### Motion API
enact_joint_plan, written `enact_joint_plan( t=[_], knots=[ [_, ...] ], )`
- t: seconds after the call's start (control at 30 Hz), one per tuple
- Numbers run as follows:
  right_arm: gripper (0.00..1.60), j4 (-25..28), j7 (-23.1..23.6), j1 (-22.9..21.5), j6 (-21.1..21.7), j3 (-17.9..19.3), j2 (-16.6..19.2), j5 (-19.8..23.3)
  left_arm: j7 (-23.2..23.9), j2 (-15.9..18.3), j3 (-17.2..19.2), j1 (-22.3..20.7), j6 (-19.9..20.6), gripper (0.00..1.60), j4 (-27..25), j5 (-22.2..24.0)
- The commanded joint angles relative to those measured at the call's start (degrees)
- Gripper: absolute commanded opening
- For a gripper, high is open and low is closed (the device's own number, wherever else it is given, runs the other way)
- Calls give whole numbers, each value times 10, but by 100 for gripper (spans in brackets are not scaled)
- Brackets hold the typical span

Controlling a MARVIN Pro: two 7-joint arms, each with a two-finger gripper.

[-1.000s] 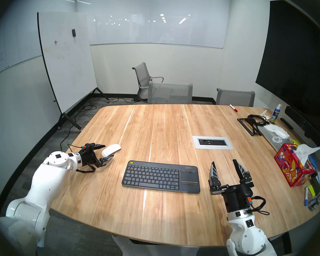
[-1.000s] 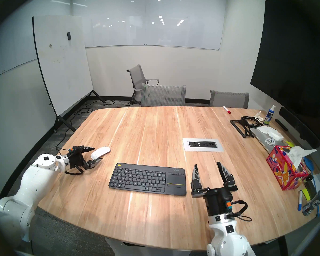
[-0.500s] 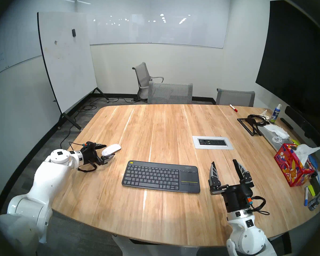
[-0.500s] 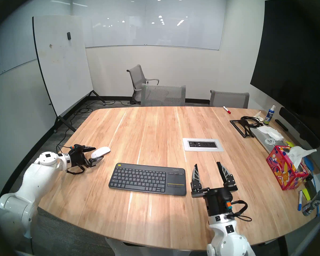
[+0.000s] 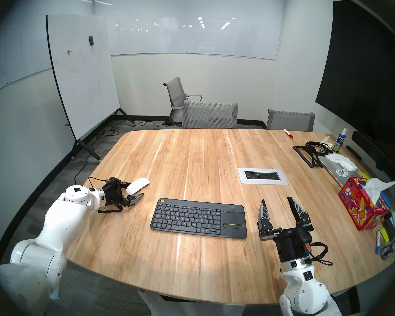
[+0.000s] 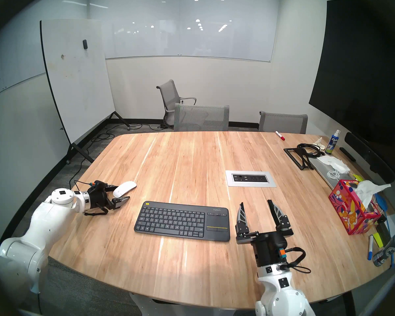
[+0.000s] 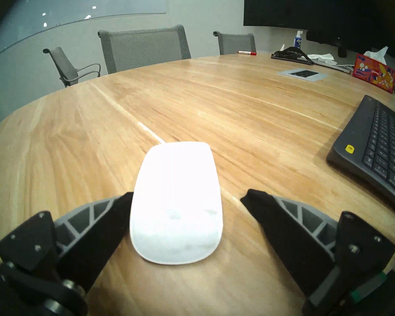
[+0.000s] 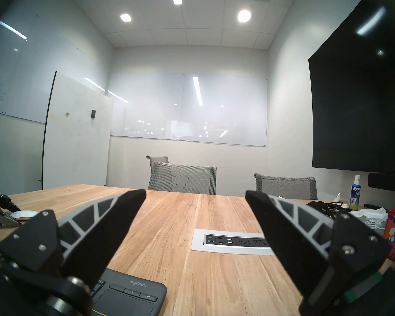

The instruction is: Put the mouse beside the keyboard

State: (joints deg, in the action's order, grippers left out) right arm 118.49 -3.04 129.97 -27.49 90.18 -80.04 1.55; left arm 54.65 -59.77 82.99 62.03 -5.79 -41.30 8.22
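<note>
The left end effector (image 7: 186, 200) lies low on the bench (image 5: 203, 160) with its fingers spread around the near end of the mouse (image 7: 177, 201). In the left wrist view one finger (image 7: 114, 208) sits right against the mouse's side at about 9 o'clock, while the other stands clear of it at 3 o'clock with bare wood between, so the grip is released, nothing clamped. Whether the first finger truly touches the shell cannot be told (the mouse is overexposed to a white glare there). In the head view the mouse (image 5: 137, 186) lies at roughly 10 o'clock from the keyboard (image 5: 198, 217), apart from it, its near end partly hidden between the left fingers.

The right end effector (image 5: 281, 208) hovers at 3 o'clock of the keyboard, fingers wide apart and holding nothing. Its own wrist view cuts the keyboard (image 8: 128, 301) off at the bottom edge, showing only the touchpad corner and Logitech mark.

Counted: one mouse, one keyboard, one socket panel (image 5: 262, 176), one tissue box (image 5: 360, 208), three grey chairs, two of them hidden below the backrest by the bench edge. The clutter at the far right rim is too small to sort.
</note>
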Motion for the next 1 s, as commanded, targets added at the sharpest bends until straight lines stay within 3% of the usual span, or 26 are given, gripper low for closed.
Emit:
enact_joint_plan(
  t=[0.0, 0.23, 0.8, 0.97],
  knots=[
    [160, 10, 1, 0, -1, -1, 0, 0, 3, -3, -6, -6, -17, 0, 10, -5],
    [160, 10, 1, 0, -1, -1, 0, 0, 2, -4, -4, 5, -22, 0, -3, -3],
    [160, 9, 1, -1, -1, -1, 0, 0, -7, 23, 57, 146, 35, 0, -157, 55],
    [160, 9, 1, -1, -1, -1, 0, 0, -29, 22, 92, 196, 40, 0, -205, 74]
  ],
)
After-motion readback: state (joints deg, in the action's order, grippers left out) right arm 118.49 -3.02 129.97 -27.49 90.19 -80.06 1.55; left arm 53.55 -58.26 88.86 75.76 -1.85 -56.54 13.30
